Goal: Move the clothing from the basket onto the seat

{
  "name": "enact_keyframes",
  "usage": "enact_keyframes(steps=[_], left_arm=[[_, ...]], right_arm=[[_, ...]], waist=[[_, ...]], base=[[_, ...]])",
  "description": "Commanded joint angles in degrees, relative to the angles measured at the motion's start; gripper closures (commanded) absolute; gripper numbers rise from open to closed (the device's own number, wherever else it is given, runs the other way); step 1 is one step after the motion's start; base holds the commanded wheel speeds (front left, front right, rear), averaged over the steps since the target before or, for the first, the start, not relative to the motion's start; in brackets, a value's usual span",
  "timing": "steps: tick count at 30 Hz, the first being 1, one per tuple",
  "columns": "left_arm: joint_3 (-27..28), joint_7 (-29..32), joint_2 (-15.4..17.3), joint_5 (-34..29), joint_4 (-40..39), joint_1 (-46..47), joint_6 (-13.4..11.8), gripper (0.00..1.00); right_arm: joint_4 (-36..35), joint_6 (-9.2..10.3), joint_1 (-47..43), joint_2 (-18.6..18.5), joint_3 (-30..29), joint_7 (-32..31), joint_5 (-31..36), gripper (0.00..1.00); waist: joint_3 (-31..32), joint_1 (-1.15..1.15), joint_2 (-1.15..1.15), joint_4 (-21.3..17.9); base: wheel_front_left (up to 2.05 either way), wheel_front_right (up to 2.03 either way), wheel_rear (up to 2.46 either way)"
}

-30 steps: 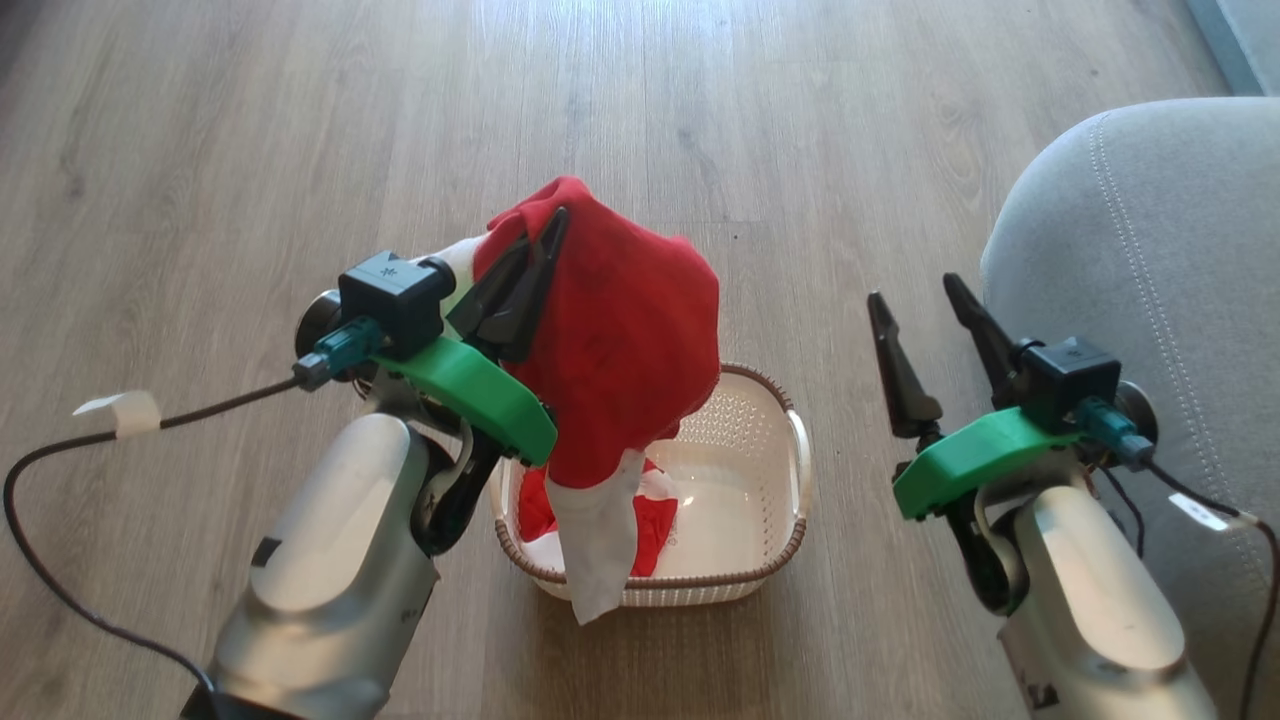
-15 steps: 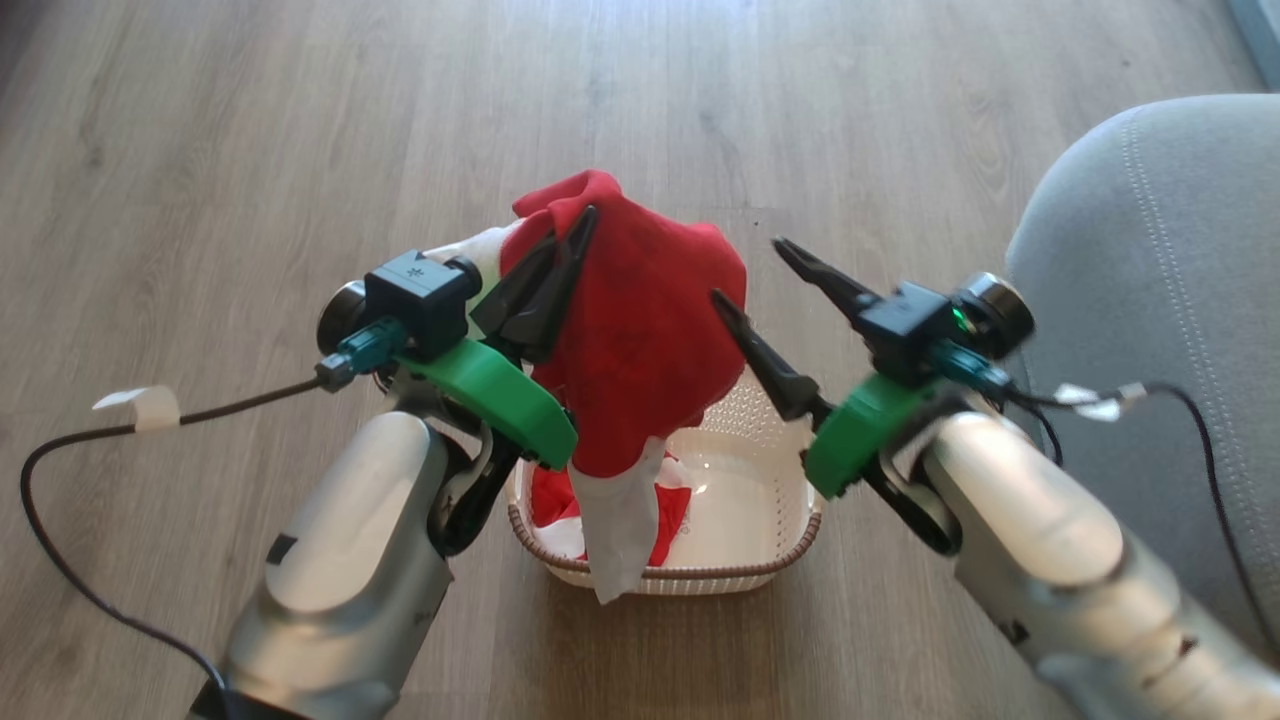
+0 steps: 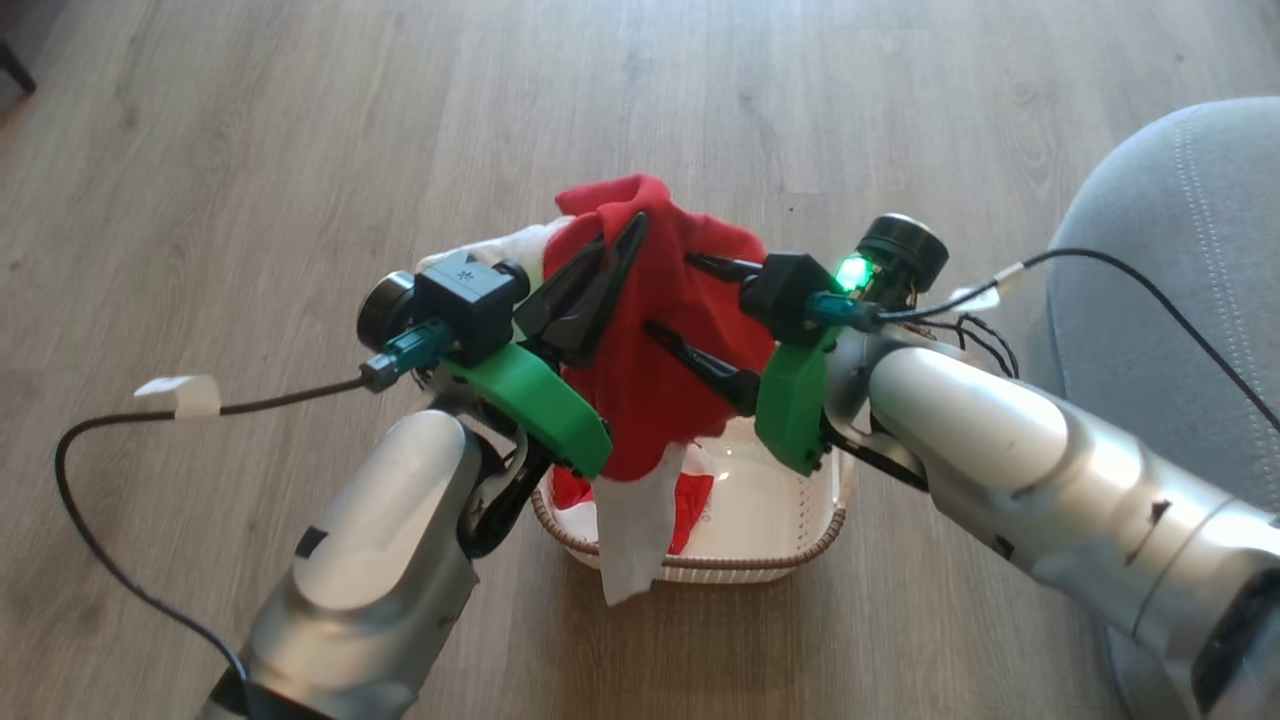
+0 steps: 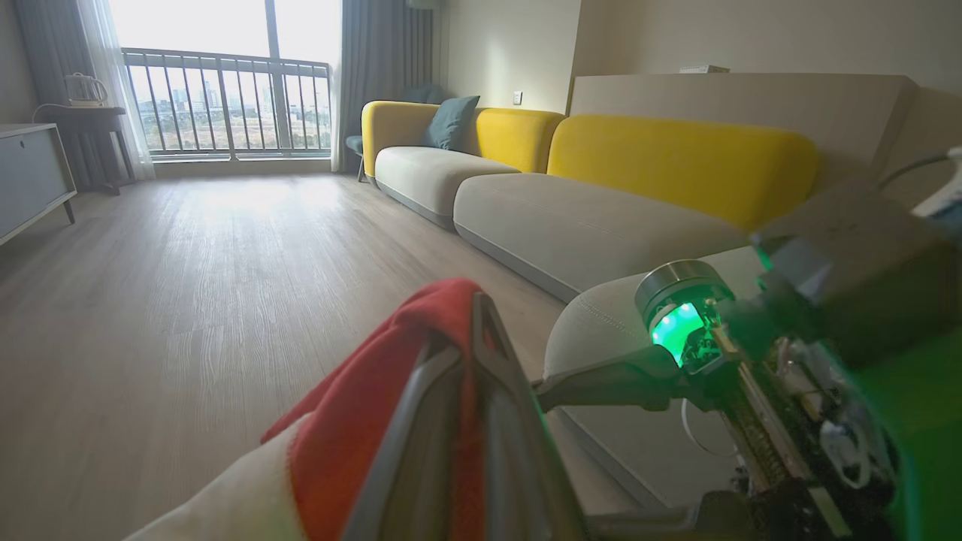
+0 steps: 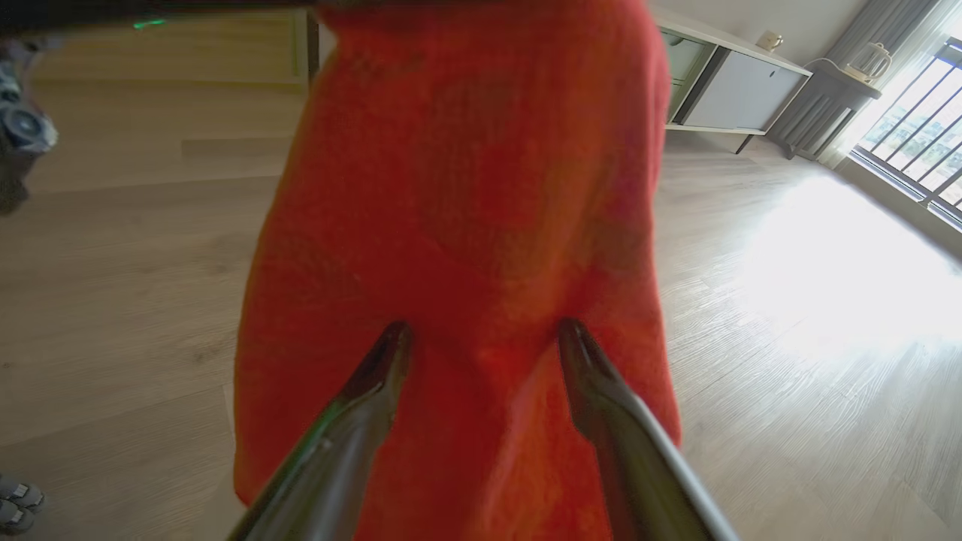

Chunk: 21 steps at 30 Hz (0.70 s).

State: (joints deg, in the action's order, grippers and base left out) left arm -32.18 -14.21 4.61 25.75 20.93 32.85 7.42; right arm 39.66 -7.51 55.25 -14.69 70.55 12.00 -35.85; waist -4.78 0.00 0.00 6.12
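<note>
Left gripper [image 3: 632,232] is pinched tight on the top fold of one red garment [image 3: 650,410], holding it above the basket [image 3: 800,545]. Right gripper [image 5: 485,330] is spread wide, tips against the hanging cloth mid-panel, not clamped. Fabric looks light, limp and fuzzy: it drapes and bunches, probably won't slip, nothing to break. The white panel [image 3: 628,550] dangles across the near rim and could snag. Best hold is a thick bunched fold or hem, not a single layer. Second garment [image 3: 690,495] lies in the basket bottom. Seat [image 3: 1170,320] is off right, apart from the basket.
</note>
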Motion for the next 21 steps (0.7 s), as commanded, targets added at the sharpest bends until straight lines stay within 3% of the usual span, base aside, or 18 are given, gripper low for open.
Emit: enact_keyframes(steps=[1, 5, 6, 8, 9, 10, 11, 21], left_arm=[[1.5, -0.8, 0.2, 0.5, -2.5, 3.6, 0.1, 1.00], [0.3, -0.8, 0.0, 0.9, -2.8, 4.0, 0.1, 1.00], [0.1, -0.8, 0.0, 1.0, -2.9, 4.1, 0.1, 1.00], [-0.4, -0.8, -0.1, 1.3, -3.0, 4.3, 0.1, 1.00], [-0.7, -0.8, -0.2, 1.4, -3.0, 4.3, 0.1, 1.00], [-0.8, -0.8, -0.2, 1.4, -3.1, 4.4, 0.1, 1.00], [-1.0, -0.8, -0.2, 1.5, -3.1, 4.4, 0.1, 1.00], [-0.4, -0.8, 0.2, 1.3, -2.8, 4.1, 0.1, 1.00]], right_arm=[[0.5, 0.02, 2.1, 1.3, 0.5, -0.2, -1.1, 0.00], [4.6, 0.02, 3.9, 4.0, 2.1, -0.2, -2.6, 0.00], [5.5, 0.02, 4.1, 4.6, 2.2, 0.0, -2.9, 0.15], [7.1, 0.02, 4.4, 5.9, 2.5, 0.6, -3.4, 0.55], [7.7, 0.02, 4.5, 6.4, 2.6, 0.9, -3.5, 0.69], [8.3, 0.02, 4.6, 6.9, 2.6, 1.3, -3.7, 0.88], [9.0, 0.02, 4.7, 7.2, 2.7, 1.7, -4.0, 1.00], [10.6, 0.02, 5.9, 7.9, 0.8, 3.0, -4.5, 1.00]], waist=[[-0.2, 0.00, 0.00, 0.5], [-0.6, 0.00, 0.00, 1.5], [-0.6, 0.00, 0.00, 1.8], [-0.7, 0.00, 0.00, 2.3], [-0.7, 0.00, 0.00, 2.5], [-0.8, 0.00, 0.00, 2.7], [-0.8, 0.00, 0.00, 2.8], [-1.7, 0.00, 0.00, 2.7]], base=[[0.00, 0.00, 0.00], [0.00, 0.00, 0.00], [0.00, 0.00, 0.00], [0.00, 0.00, 0.00], [0.00, 0.00, 0.00], [0.00, 0.00, 0.00], [0.00, 0.00, 0.00], [0.00, 0.00, 0.00]])
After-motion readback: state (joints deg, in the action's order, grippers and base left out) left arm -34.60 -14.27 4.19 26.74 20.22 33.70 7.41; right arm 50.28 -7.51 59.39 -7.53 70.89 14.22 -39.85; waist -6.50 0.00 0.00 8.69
